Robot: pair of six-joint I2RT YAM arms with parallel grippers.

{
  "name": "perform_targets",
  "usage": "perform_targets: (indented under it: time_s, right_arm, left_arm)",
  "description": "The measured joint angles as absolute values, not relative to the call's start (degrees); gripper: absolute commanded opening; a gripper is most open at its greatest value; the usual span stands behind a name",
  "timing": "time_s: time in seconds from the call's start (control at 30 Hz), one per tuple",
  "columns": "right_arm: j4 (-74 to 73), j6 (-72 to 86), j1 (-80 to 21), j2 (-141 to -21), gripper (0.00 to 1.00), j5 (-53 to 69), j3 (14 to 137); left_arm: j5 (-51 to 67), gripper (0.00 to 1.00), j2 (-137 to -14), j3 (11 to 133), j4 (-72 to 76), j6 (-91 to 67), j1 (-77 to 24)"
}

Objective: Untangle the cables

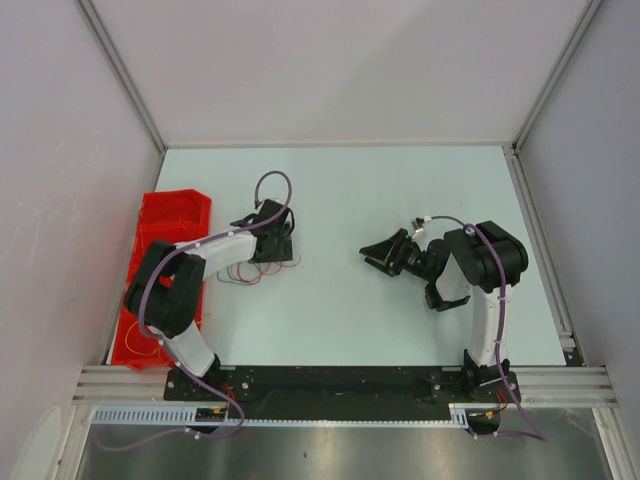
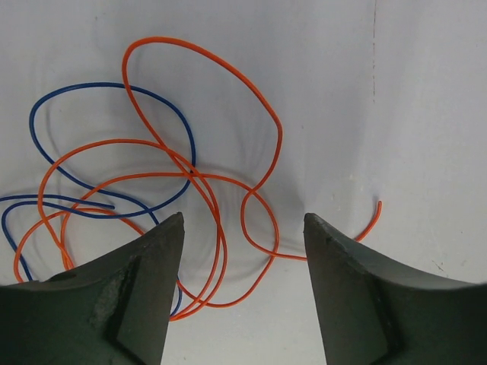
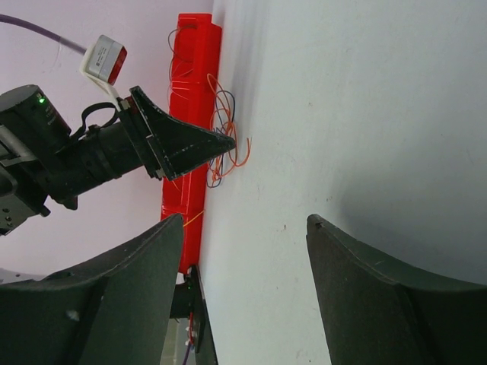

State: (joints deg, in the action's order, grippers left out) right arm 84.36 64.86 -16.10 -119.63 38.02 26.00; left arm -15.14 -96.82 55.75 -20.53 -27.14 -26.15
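My left pincer [image 2: 243, 220], open now, should descend well apart from the blue cable [image 2: 114, 84] and pinch only the orange cable's [image 2: 279, 137] free loop.

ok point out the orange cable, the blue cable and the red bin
orange cable [image 2: 161, 39]: left wrist view, top of loop
blue cable [image 2: 99, 84]: left wrist view, top of arc
red bin [image 1: 175, 196]: top external view, far rim

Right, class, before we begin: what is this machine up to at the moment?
Two robot arms are set to sort out a tangle of thin wires. The left gripper hangs open over the tangle, where an orange wire and a blue wire loop across each other on the table. It grips nothing. The right gripper is open and empty too, over the middle of the table. A red tray sits at the left edge.
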Motion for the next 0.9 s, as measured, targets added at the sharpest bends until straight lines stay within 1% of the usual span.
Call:
perform_targets:
  time_s: [0.1, 0.2, 0.23, 0.4, 0.5, 0.53, 0.7, 0.9]
  right_arm:
    - [84.38, 64.95, -16.1, -119.63, 0.74, 38.04, 26.0]
    - [84.44, 65.08, -16.05, -119.68, 0.74, 38.06, 26.0]
    - [84.51, 65.14, -16.05, -119.68, 0.74, 38.04, 26.0]
    - [84.71, 65.6, -16.01, -119.74, 0.75, 38.04, 26.0]
    - [84.71, 65.63, -16.01, -119.74, 0.75, 38.04, 26.0]
    - [84.73, 65.63, -16.01, -119.74, 0.75, 38.04, 26.0]
    - [84.75, 65.69, -15.99, -119.74, 0.75, 38.04, 26.0]
    - [84.75, 65.78, -15.99, -119.74, 0.75, 38.02, 26.0]
  left_arm:
    - [-14.72, 0.57, -97.54, 55.75, -20.01, -27.31, -26.15]
    - [-14.46, 0.42, -97.91, 55.75, -19.46, -27.68, -26.22]
    - [-14.28, 0.34, -98.08, 55.75, -19.22, -27.66, -26.24]
    - [-14.13, 0.21, -98.61, 55.75, -18.06, -28.01, -26.24]
    - [-13.87, 0.02, -98.96, 56.01, -17.63, -28.03, -26.24]
    - [-13.67, 0.0, -99.2, 56.21, -17.37, -28.01, -26.24]
    - [-11.7, 0.0, -99.9, 57.39, -17.17, -27.94, -26.26]
    - [-8.78, 0.0, -98.02, 61.04, -20.95, -27.79, -26.52]
